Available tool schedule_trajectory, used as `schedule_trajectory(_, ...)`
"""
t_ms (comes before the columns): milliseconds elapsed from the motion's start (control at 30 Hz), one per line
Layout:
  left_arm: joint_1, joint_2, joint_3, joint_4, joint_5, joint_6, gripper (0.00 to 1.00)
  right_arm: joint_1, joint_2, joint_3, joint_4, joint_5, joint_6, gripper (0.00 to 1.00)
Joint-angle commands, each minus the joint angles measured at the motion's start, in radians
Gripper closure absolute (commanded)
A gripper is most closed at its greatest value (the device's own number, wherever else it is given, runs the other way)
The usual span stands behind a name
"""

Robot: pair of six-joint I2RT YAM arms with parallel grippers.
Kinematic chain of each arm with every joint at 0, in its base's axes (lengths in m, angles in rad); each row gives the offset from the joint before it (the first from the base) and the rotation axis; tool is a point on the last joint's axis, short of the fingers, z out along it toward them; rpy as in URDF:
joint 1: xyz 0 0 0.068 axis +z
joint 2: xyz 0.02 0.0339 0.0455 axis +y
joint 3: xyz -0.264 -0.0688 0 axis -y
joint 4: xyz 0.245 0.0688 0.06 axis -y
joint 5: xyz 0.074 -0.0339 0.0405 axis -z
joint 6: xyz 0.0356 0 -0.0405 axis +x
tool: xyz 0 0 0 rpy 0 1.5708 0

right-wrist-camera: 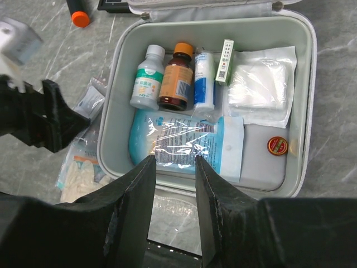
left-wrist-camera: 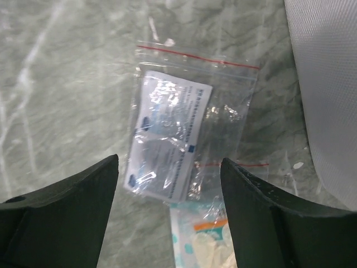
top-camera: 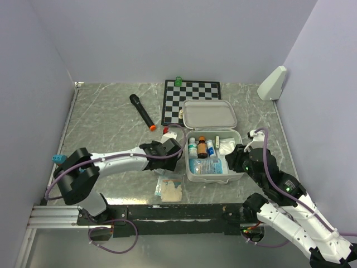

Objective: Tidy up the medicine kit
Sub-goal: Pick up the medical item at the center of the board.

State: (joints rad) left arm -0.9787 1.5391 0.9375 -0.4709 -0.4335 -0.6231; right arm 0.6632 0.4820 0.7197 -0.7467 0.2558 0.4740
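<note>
Jaws spread, the left gripper (left-wrist-camera: 169, 162) hangs over a zip bag (left-wrist-camera: 189, 123), seemingly to grab it; the right gripper (right-wrist-camera: 172, 159) hovers half-spread and empty above the medicine kit (right-wrist-camera: 251, 30).

The medicine kit (top-camera: 209, 114), a pale grey-white rounded clamshell case, lies open on the counter (top-camera: 111, 120), right of centre in the overhead view. Its lid is folded back toward the top and its tray is full.

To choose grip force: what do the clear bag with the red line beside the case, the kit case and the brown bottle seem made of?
Bag: thin clear plastic film, glossy; it wrinkles and glints.
Medicine kit: probably rigid moulded plastic, matt pale grey, with smooth rounded walls.
Brown bottle: amber glass or plastic, unclear which; glossy, orange cap.
</note>
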Motion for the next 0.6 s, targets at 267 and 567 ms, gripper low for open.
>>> schedule_trajectory(267,0.006,0.138,-0.014,0.071,0.082,0.019,0.37,0.003,-0.002,0.000,0.040,0.002,-0.005,0.59)
schedule_trajectory(567,0.011,0.086,-0.042,0.051,0.043,0.010,0.93,0.001,0.003,-0.003,0.043,-0.001,-0.003,0.59)
